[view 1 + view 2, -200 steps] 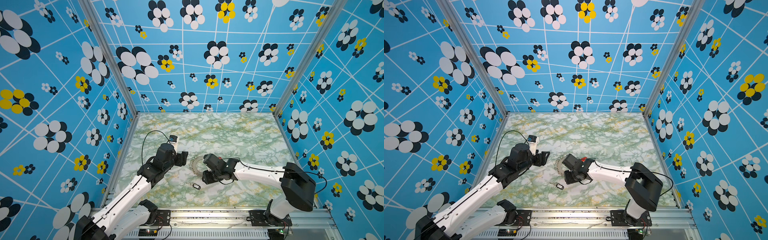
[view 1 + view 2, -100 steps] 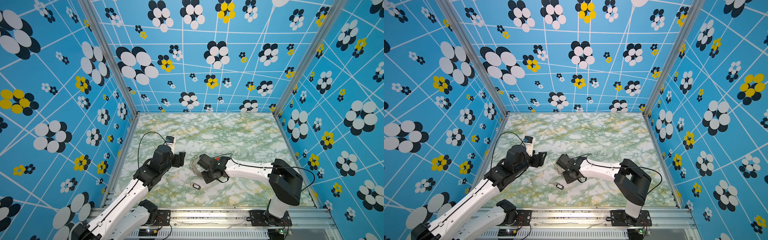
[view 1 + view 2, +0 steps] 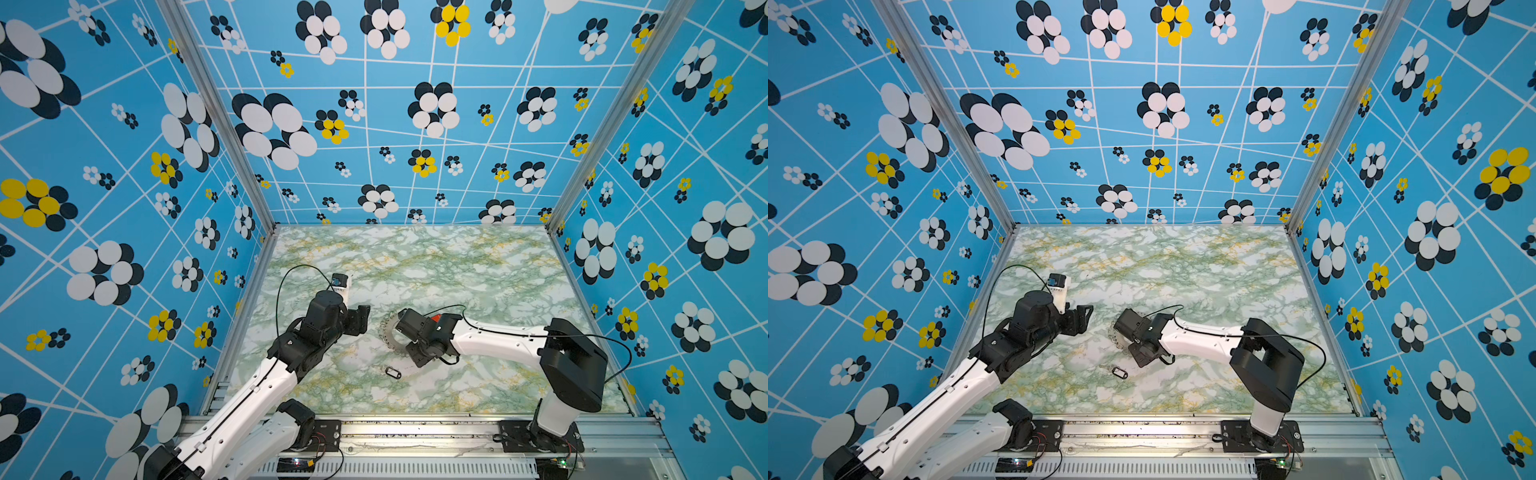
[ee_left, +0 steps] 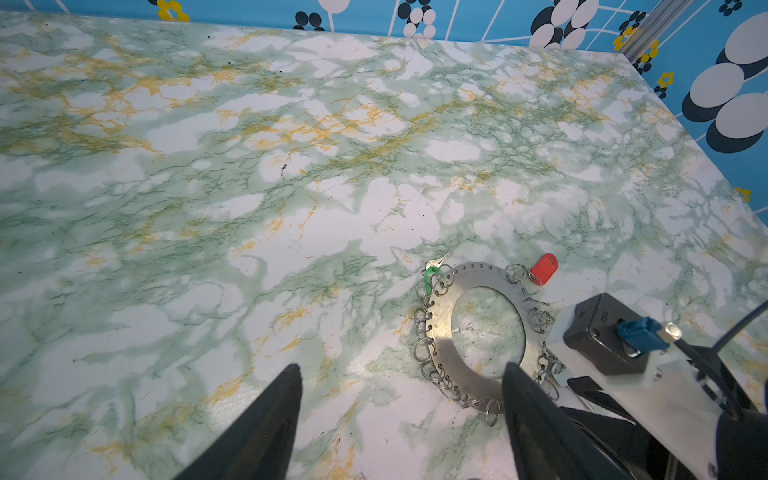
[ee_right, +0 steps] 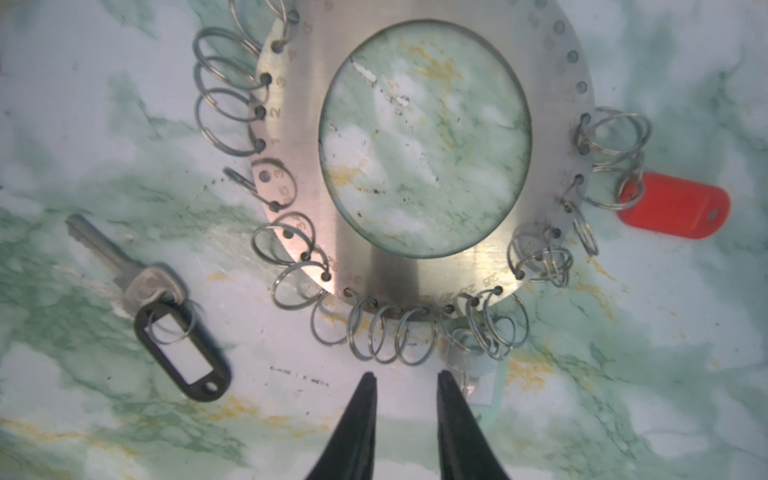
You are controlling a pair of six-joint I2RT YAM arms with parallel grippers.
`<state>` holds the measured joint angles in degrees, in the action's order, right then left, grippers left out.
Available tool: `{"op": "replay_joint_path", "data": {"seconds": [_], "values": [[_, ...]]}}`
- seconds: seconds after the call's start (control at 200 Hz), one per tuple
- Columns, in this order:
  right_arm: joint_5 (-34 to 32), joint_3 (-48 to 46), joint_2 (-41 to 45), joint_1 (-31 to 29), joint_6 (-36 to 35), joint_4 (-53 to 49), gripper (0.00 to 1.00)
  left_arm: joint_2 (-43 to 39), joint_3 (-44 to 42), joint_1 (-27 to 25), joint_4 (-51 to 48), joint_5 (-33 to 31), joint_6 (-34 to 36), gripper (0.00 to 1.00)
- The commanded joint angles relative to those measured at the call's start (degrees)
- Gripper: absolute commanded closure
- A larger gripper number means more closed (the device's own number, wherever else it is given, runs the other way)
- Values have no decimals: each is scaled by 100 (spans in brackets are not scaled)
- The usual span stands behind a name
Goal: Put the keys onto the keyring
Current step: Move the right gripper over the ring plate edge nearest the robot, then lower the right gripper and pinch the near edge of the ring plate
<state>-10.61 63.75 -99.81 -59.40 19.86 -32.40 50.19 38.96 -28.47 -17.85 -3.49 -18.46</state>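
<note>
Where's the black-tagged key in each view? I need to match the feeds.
In a top view: black-tagged key lies loose, in front of the keyring.
In a top view: same spot.
Left wrist: not in it.
Right wrist: beside the keyring, apart.
Shared landmark: keyring.

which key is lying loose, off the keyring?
The black-tagged key: it lies alone on the table, apart from the keyring. The red tag is hooked on a wire loop at the rim, and the green tag sits among such loops.
</note>
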Motion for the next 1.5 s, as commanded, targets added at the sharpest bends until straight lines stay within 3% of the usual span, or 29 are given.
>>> {"op": "replay_joint_path", "data": {"seconds": [0.0, 1.129, 1.494], "values": [[-127, -119, 101, -2, -158, -11, 77, 45, -50, 52, 14, -39, -45, 23], [-431, 191, -477, -2, -651, 91, 73, -82, -90, 87, -6, -100, -45, 21], [-683, 230, -624, -2, -856, 254, 76, -115, -108, 101, 16, -100, -55, 20]]}}
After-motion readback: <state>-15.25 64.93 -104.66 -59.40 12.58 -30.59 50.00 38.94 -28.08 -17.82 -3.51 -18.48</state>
